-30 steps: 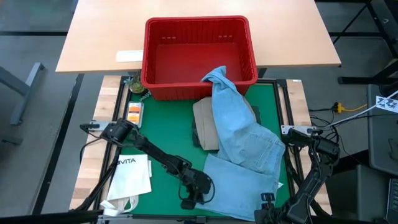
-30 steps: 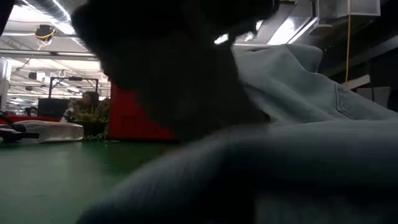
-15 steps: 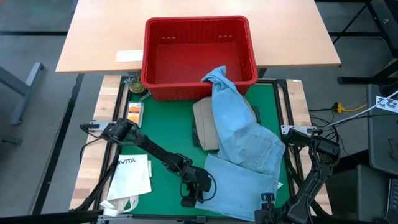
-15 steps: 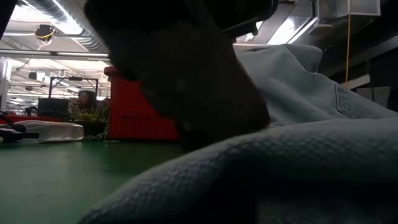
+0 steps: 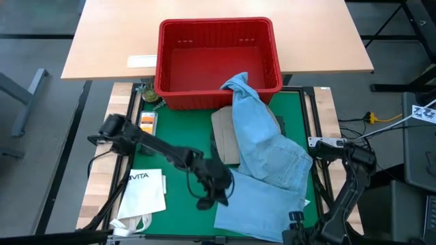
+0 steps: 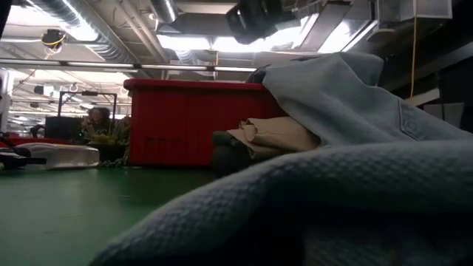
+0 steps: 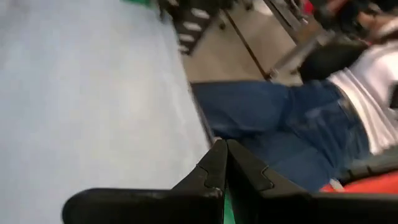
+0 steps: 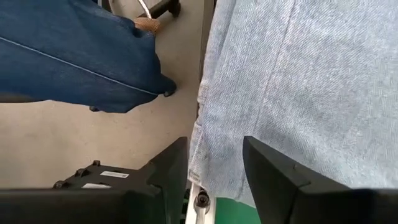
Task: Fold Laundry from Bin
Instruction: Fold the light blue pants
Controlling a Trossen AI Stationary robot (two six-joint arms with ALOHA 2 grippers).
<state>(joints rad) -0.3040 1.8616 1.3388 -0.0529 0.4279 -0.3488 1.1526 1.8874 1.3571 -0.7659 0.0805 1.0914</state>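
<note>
The light blue denim jeans hang from the red bin's near rim and run over a khaki garment to the mat's near edge. The khaki garment lies on a dark garment. My left gripper is shut and empty. It is raised above the green mat, beside the left edge of the jeans' near leg, and shows high up in the low view. My right gripper is open at the table's near edge. Its fingers stand on either side of the jeans' overhanging edge.
A white "VITA" paper bag lies at the mat's near left. Small items sit along the mat's left side. A wooden table stands behind the bin. A person in blue jeans sits beyond the near edge.
My left gripper has risen off the mat from beside the jeans' near left edge and has gone a little toward the far edge. It no longer blocks the low view, which now shows the bin and the garments.
</note>
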